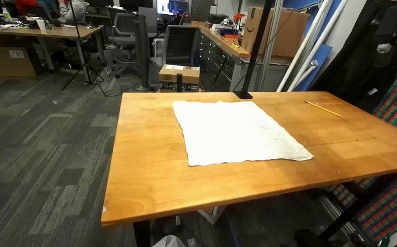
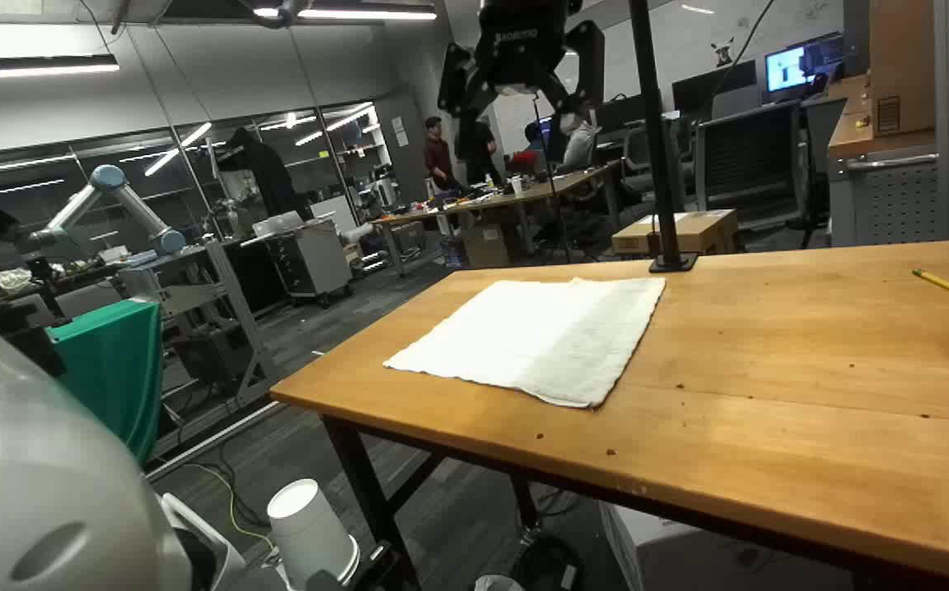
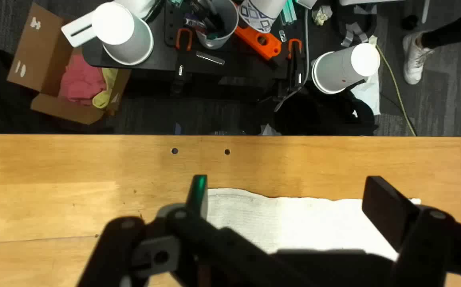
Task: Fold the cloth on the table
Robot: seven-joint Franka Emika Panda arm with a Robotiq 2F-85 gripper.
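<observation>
Well below the gripper [image 2: 521, 130] in an exterior view, white cloth [image 2: 528, 336] lies spread flat on the wooden table [image 2: 770, 353], four-cornered, edges slightly wavy, one side a shade greyer. Air separates the two; gripper points down, its fingers [image 3: 198, 195] wide apart, a broad gap between them. Wrist view looks down past both: at picture left one hides the cloth's side edge, at picture right the opposite one overlaps the cloth near a corner, and in the gap, farther down, a broad pale stretch of cloth shows (how far it reaches under the gripper's dark body is hidden there). Beyond the cloth's wavy edge the wood runs on to the table's rim, two dark holes [image 3: 227, 152] close to it. Yellow pencil [image 1: 322, 108] lies on the wood to one side, well apart from the cloth, visible in both exterior views. Black post [image 1: 257, 44], likewise in both, stands at the table's far edge, its foot just beside the cloth, a narrow strip of wood between.
</observation>
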